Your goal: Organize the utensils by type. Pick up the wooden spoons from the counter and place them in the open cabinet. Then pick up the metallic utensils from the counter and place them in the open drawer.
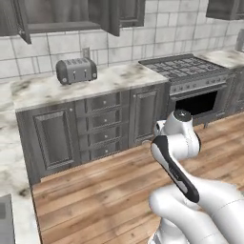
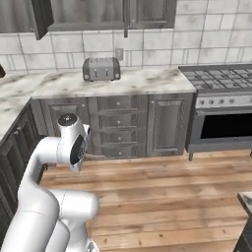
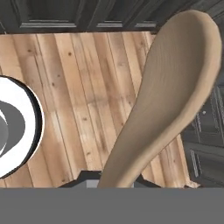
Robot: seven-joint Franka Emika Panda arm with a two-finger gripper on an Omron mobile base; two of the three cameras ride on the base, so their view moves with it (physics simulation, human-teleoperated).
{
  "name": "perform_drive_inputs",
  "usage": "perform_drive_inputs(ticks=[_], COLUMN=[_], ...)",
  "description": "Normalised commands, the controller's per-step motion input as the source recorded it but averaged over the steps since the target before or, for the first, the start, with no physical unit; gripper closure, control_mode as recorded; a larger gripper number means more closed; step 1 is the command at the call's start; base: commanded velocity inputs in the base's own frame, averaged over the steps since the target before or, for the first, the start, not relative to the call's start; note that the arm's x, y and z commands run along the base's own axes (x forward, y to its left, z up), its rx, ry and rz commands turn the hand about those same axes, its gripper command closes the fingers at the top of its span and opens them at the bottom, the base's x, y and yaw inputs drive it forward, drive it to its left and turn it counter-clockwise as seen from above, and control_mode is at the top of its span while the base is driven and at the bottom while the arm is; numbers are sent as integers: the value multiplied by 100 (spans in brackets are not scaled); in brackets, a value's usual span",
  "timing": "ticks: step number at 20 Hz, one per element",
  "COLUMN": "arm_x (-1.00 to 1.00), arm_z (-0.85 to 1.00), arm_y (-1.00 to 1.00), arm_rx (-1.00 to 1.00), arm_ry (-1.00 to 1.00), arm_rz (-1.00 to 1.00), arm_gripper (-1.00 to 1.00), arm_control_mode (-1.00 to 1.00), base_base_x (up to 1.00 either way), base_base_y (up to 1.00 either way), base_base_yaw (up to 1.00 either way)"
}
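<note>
A pale tan wooden spoon (image 3: 175, 92) rises large from the bottom of the hand view, its oval bowl at the upper right, and my gripper (image 3: 114, 180) is shut on its handle. Below it lies wooden plank floor, with dark cabinet fronts along the top and right. The arm is folded low over the floor in both base views. The white marbled counter (image 1: 114, 78) (image 2: 147, 78) runs along the back wall. The open cabinet (image 1: 62, 16) (image 2: 88, 15) hangs above it, its door (image 1: 112, 16) swung out. The metallic utensils and the open drawer are out of view.
A grey toaster (image 1: 76, 70) (image 2: 102, 69) stands on the counter under the cabinet. A stove with an oven (image 1: 193, 71) (image 2: 221, 83) sits to the right. A stack of closed drawers (image 1: 102, 126) (image 2: 117, 125) lies below the counter. Wooden floor (image 2: 162, 192) stretches in front.
</note>
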Motion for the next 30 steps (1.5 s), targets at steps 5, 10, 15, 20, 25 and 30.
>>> perform_drive_inputs(ticks=[5, 10, 15, 20, 25, 30], arm_x=[0, 0, 0, 0, 0, 0], arm_z=[0, 0, 0, 0, 0, 0], arm_y=[0, 0, 0, 0, 0, 0], arm_rx=[0, 0, 0, 0, 0, 0], arm_ry=[0, 0, 0, 0, 0, 0], arm_rz=[0, 0, 0, 0, 0, 0], arm_gripper=[100, 100, 100, 100, 100, 100], arm_control_mode=[100, 100, 100, 100, 100, 100], base_base_x=[100, 100, 96, 75, 71, 68], base_base_y=[0, 0, 0, 0, 0, 0], base_base_yaw=[20, 19, 19, 20, 14, 11])
